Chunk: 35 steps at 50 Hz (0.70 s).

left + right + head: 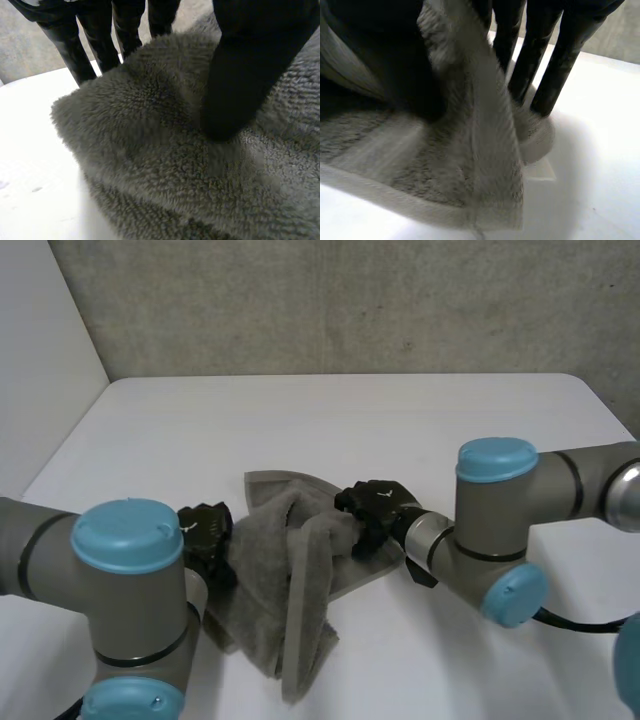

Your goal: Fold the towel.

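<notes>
A grey towel [285, 585] lies bunched up on the white table [400, 420], near its front. My left hand [207, 538] is at the towel's left edge. In the left wrist view its thumb [240, 75] presses on a raised fold of the towel [150, 150], with the fingers [100, 40] on the fold's far side, pinching it. My right hand [375, 512] is at the towel's right edge. In the right wrist view a ridge of towel [470, 140] rises up between the thumb [380, 50] and the fingers [555, 65], gripped there.
A grey wall [350, 300] stands behind the table's far edge, and a pale wall [40, 360] runs along its left side. Bare tabletop stretches beyond the towel towards the back and right.
</notes>
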Available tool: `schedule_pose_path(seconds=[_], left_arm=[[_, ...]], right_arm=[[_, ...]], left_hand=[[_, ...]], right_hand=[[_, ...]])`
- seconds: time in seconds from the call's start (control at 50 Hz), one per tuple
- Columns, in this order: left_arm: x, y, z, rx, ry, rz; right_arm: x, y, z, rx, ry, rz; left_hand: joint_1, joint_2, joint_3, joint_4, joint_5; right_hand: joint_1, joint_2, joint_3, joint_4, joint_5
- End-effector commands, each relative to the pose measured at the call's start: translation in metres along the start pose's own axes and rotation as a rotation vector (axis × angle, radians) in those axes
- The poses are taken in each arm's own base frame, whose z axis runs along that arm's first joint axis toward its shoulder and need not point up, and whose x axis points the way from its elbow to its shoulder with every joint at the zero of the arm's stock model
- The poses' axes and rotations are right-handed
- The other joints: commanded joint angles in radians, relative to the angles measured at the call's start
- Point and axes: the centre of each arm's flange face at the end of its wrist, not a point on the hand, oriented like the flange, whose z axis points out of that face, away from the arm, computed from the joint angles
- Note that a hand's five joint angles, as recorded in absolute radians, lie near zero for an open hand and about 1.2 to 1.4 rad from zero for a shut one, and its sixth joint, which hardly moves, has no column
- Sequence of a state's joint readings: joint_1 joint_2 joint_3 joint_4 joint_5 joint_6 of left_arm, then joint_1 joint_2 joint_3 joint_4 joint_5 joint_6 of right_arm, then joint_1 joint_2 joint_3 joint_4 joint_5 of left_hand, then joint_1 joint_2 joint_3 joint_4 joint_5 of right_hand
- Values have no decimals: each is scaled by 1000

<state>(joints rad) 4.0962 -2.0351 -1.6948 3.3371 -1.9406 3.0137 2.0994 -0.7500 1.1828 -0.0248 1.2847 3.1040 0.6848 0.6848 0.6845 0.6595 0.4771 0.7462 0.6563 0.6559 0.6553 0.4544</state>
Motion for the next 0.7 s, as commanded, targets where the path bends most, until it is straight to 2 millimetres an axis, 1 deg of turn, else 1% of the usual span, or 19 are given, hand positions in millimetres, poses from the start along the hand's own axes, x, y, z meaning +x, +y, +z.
schedule_pose_path(seconds=[0.02, 0.04, 0.06, 0.08, 0.1, 0.12, 0.14, 0.16, 0.18, 0.2, 0.24, 0.28, 0.32, 0.38, 0.48, 0.52, 0.58, 0.62, 0.7], left_arm=[[8, -13, 6, 53, 45, 20], [11, -24, 4, 87, 59, 33], [11, -24, 4, 88, 60, 33], [12, -40, 1, 137, 78, 38], [14, -57, -4, 188, 101, 32], [14, -57, -4, 189, 101, 32], [17, -74, -9, 240, 134, 25], [21, -91, -13, 293, 173, 16], [21, -91, -14, 294, 173, 16], [25, -105, -17, 339, 211, 11], [27, -117, -18, 372, 239, 6], [27, -126, -17, 398, 254, 4], [20, -138, -6, 422, 251, -1], [17, -140, -1, 423, 245, 1], [21, -112, 36, 341, 277, 24], [22, -103, 47, 315, 291, 32], [26, -87, 65, 271, 317, 43], [24, -81, 73, 249, 317, 44], [22, -74, 79, 228, 339, 45]], right_arm=[[11, -50, -11, 169, 152, -21], [11, -50, -11, 170, 152, -21], [12, -74, -24, 238, 178, -32], [13, -96, -39, 303, 198, -45], [13, -96, -39, 303, 198, -45], [18, -116, -54, 358, 221, -63], [18, -116, -54, 358, 221, -64], [29, -134, -71, 404, 255, -73], [34, -151, -89, 447, 282, -90], [34, -151, -90, 447, 282, -90], [31, -169, -118, 491, 298, -149], [26, -172, -128, 490, 293, -185], [21, -175, -137, 492, 289, -221], [14, -175, -149, 473, 289, -281], [9, -161, -150, 385, 281, -318], [-4, -142, -145, 304, 238, -335], [-8, -133, -138, 268, 224, -348], [-7, -121, -123, 220, 211, -360], [-5, -120, -117, 211, 213, -372]], left_hand=[[711, 711, 712, 737, 745], [711, 711, 712, 737, 745], [711, 711, 712, 737, 745], [711, 711, 712, 737, 745], [711, 711, 712, 737, 745], [711, 711, 712, 737, 745], [711, 711, 712, 737, 745], [711, 711, 712, 737, 745], [711, 711, 712, 737, 745], [711, 711, 712, 737, 745], [711, 711, 712, 737, 745], [711, 711, 712, 737, 745], [711, 711, 712, 737, 745], [711, 711, 712, 737, 745], [711, 711, 712, 737, 745], [711, 711, 712, 737, 745], [711, 711, 712, 737, 745], [711, 711, 712, 737, 745], [711, 711, 712, 737, 745]], right_hand=[[650, 740, 740, 741, 767], [650, 740, 740, 741, 767], [650, 740, 740, 741, 767], [650, 740, 740, 741, 767], [650, 740, 740, 741, 767], [650, 740, 740, 741, 767], [650, 740, 740, 741, 767], [650, 740, 740, 741, 767], [650, 740, 740, 741, 767], [650, 740, 740, 741, 767], [650, 740, 740, 741, 767], [650, 740, 740, 741, 767], [650, 740, 740, 741, 767], [650, 740, 740, 741, 767], [650, 740, 740, 741, 767], [650, 740, 740, 741, 767], [650, 740, 740, 741, 767], [650, 740, 740, 741, 767], [650, 740, 740, 741, 767]])
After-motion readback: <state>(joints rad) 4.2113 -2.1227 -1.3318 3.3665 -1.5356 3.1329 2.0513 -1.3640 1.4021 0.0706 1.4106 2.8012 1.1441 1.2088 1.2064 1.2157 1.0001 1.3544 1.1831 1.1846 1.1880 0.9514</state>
